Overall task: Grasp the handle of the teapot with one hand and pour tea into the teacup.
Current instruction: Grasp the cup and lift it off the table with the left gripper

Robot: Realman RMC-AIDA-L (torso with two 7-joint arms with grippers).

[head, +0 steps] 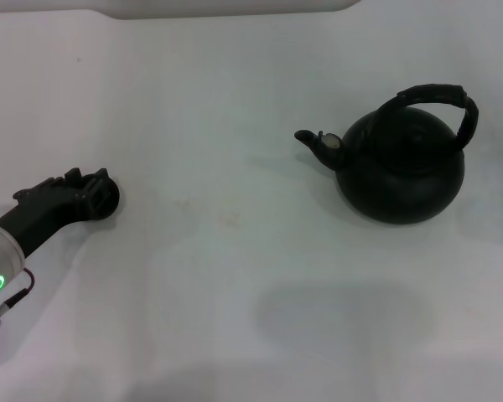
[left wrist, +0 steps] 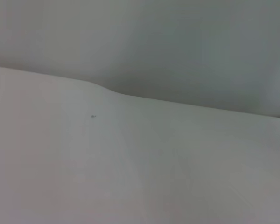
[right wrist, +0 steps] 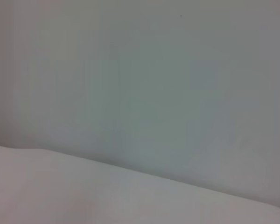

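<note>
The matte-black teapot (head: 402, 172) stands upright on the white table at the right in the head view. Its short spout (head: 316, 142) points left, and its black ribbed handle (head: 436, 95) arches over the top. My left gripper (head: 96, 195) lies low over the table at the far left, well away from the teapot. A dark rounded shape at its tip may be the teacup; I cannot tell it apart from the gripper. No tea shows. My right gripper is out of view. Both wrist views show only bare table and wall.
The white table (head: 235, 251) spans the head view, and its far edge (head: 235, 12) meets a pale wall at the top. The table's edge also shows in the left wrist view (left wrist: 130, 95) and in the right wrist view (right wrist: 130, 169).
</note>
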